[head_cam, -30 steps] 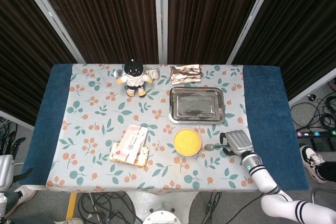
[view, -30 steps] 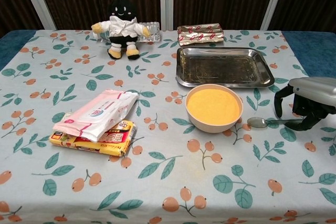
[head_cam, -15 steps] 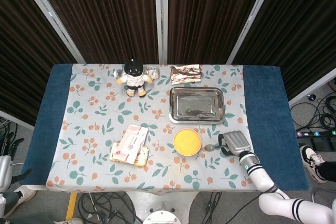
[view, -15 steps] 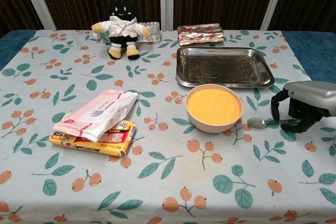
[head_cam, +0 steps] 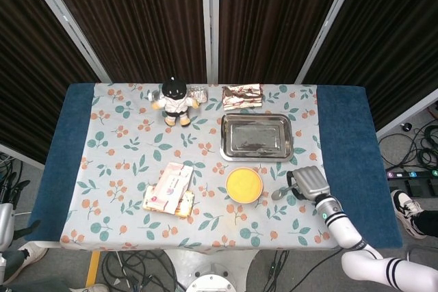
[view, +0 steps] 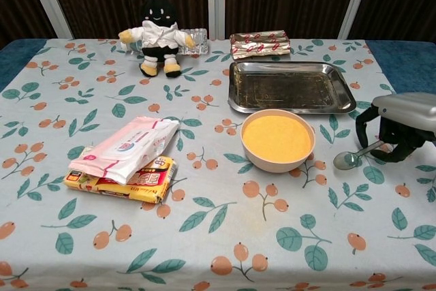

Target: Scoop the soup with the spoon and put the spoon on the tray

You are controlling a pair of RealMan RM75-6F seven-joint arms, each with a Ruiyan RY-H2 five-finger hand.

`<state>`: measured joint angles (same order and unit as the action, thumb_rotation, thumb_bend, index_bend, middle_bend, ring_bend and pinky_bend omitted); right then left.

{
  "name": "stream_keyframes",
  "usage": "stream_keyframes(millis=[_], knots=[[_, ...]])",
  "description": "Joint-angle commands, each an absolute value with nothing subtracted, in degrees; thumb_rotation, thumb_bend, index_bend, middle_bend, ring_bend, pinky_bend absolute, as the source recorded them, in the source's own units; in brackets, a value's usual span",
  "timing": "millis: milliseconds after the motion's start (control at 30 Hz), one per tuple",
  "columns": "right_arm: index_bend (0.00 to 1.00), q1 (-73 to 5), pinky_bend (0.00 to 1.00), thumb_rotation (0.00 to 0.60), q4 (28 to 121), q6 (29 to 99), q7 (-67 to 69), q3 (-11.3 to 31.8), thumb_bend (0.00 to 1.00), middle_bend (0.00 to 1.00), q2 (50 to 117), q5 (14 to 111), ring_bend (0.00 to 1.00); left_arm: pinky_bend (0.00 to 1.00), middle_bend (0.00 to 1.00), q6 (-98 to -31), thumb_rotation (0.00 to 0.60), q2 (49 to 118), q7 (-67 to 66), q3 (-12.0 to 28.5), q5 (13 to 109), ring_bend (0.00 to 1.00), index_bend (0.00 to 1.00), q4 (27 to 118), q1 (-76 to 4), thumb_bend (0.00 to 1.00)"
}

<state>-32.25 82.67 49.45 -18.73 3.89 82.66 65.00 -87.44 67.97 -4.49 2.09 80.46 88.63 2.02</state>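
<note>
The spoon (view: 355, 155) sat just right of the bowl of soup (view: 277, 139), its round bowl end tilted down toward the tablecloth (view: 204, 230) and its handle angled up into the right hand (view: 400, 125). That hand's dark fingers (view: 366, 120) were curled down around the handle, pinching it, while its grey back faced upward; from above, the right hand (head_cam: 309, 182) lay near the table's right front, beside the blue border. The left hand showed only partly, at the far left edge of the view from above.

The soup was an even orange-yellow, filling the pale bowl close to its rim. Behind it, near but apart, lay the metal tray (view: 291, 86), with nothing in it.

Writing was scarce and too small to read: the pink-and-white wipes packet (view: 129, 146) bore a small blue label, and the yellow packet (view: 122, 182) under it showed red printing, neither legible. The brown foil package (view: 259, 43) behind the tray also carried unreadable lettering. At the back left stood a plush doll (view: 157, 35) with a black head and white clothes, a clear plastic item behind it.
</note>
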Motion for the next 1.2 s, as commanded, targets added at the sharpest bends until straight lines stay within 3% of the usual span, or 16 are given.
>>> stream_keyframes(millis=[33,267,500,733,1200], knots=[[0.58,-33.8,1.00,0.600,85.9,50.6,-21.5,4.6,0.36,1.00,79.0,67.1,1.00,0.11,0.12,-87.6,0.600,67.9,-4.4,2.1,80.6,0.10,0.24,88.7,2.0,0.07],[0.63,-39.6,1.00,0.600,91.1,49.1,-28.6,7.5,0.37,1.00,72.9,69.3,1.00,0.11,0.12,-88.0,0.600,67.9,-4.3,2.1,80.8,0.10,0.24,88.6,2.2,0.06],[0.68,-47.3,1.00,0.600,91.6,45.2,-40.5,8.6,0.38,1.00,73.9,67.7,1.00,0.11,0.12,-88.6,0.600,67.8,-3.7,2.2,80.7,0.10,0.24,88.3,2.7,0.07],[0.73,-52.5,1.00,0.600,90.1,44.3,-50.4,7.2,0.39,1.00,78.6,65.0,1.00,0.11,0.12,-88.6,0.600,68.0,-2.7,2.1,80.2,0.10,0.24,87.4,3.2,0.06],[0.76,-56.3,1.00,0.600,87.6,48.9,-67.1,1.7,0.40,1.00,84.2,65.4,1.00,0.11,0.12,-88.5,0.600,68.4,-1.2,1.7,80.0,0.10,0.24,85.5,4.1,0.06]])
